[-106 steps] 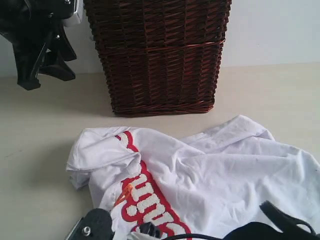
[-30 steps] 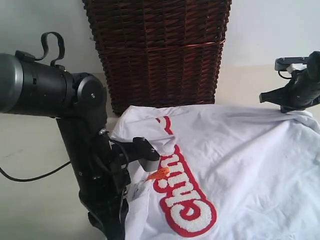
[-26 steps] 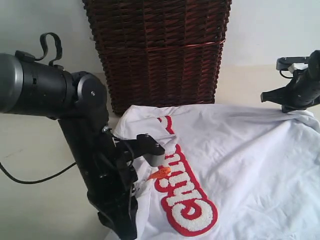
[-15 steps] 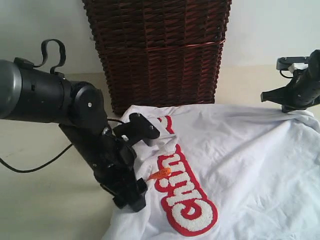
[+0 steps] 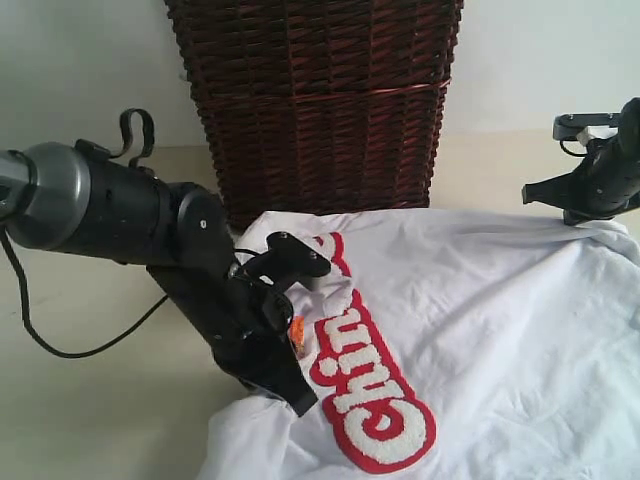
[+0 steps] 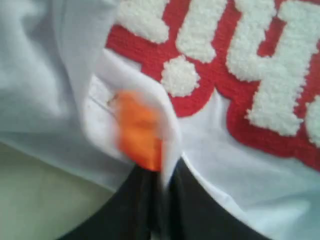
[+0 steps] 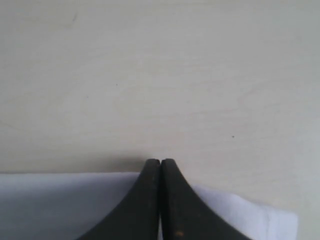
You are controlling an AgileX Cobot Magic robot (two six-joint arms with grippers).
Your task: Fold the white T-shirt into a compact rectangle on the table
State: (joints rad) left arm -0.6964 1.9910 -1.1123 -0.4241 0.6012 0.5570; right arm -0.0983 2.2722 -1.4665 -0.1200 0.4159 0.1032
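Flattening looks like the step: left gripper [image 6: 161,200] pinched tight on the shirt [image 5: 500,330] beside its tag [image 6: 137,132], right gripper [image 7: 160,172] clamped on an edge, cloth slack on the table [image 5: 90,420] between them, so next probably a taut pull apart.

Soft even light; white T-shirt [image 6: 45,75] close-up blurred

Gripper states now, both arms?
Left gripper: shut on the white T-shirt, beside its orange tag.
Right gripper: shut on the white T-shirt's edge.
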